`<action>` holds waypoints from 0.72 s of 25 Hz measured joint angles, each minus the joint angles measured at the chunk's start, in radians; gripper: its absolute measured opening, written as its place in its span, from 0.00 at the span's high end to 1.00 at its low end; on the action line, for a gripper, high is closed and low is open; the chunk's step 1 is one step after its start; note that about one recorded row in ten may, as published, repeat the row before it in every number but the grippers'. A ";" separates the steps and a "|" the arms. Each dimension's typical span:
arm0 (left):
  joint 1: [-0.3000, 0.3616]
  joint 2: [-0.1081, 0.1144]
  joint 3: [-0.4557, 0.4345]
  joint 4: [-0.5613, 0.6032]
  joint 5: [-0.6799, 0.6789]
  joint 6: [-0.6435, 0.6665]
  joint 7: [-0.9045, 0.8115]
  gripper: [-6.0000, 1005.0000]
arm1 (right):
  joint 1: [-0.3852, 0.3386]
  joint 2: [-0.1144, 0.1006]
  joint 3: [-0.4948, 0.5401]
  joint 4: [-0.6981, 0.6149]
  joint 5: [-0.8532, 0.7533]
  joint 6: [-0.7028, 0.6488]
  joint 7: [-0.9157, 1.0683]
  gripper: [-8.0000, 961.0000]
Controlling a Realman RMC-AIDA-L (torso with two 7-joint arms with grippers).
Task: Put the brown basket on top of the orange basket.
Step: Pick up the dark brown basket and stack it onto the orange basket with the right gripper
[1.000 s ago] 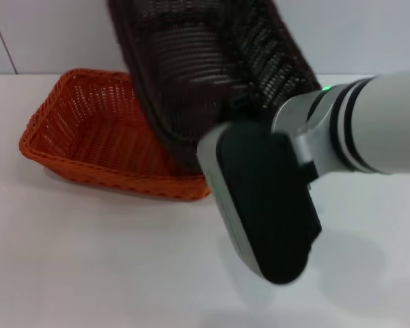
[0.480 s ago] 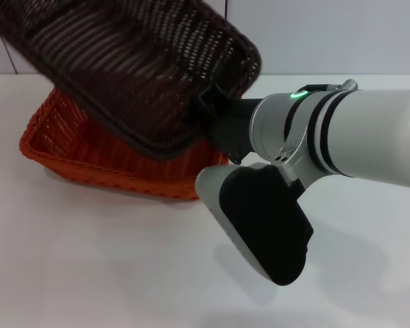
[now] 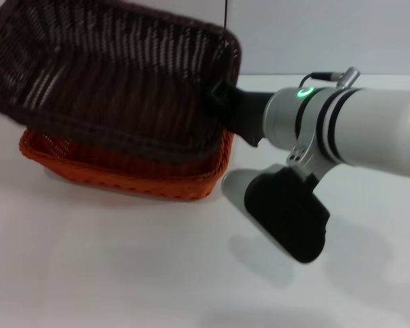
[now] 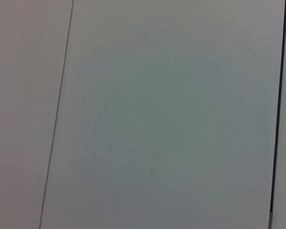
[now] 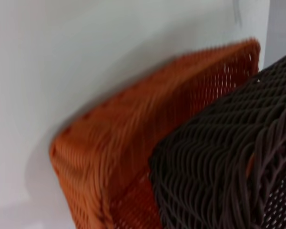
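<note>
My right hand (image 3: 222, 99) reaches in from the right and meets the right-hand end of the brown basket (image 3: 116, 75), pinching its braided rim; the fingertips themselves are tucked against the weave, so I see only the dark wrist piece pressed to that end wall. The basket is held open side up over the orange basket (image 3: 123, 174), covering nearly all of it. Its near long edge is held above the orange rim, and its far left corner rides higher, so it is tilted rather than level. Whether its base rests fully in the orange basket I cannot tell.

The orange basket stands on the white table (image 3: 123, 273), with only its front wall and a strip of its right end showing beneath the dark weave. A white wall rises behind both.

From my right wrist, the brown basket (image 5: 229, 157) fills the closer side, its thick woven wall held above the orange basket (image 5: 133, 138), whose rim curves around it against the pale table (image 5: 62, 57). The two weaves overlap in this view.

My left hand is out of sight; its wrist camera faces only a plain pale panel (image 4: 171, 114) with thin dark seams.
</note>
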 joint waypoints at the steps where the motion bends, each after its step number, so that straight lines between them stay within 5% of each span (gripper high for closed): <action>1: -0.001 0.000 0.000 0.001 0.000 0.001 0.000 0.22 | 0.000 0.000 0.000 0.000 0.000 0.000 0.000 0.84; 18: -0.018 0.000 0.001 0.006 -0.005 -0.005 -0.001 0.22 | 0.021 -0.009 0.064 0.125 0.154 0.026 -0.098 0.84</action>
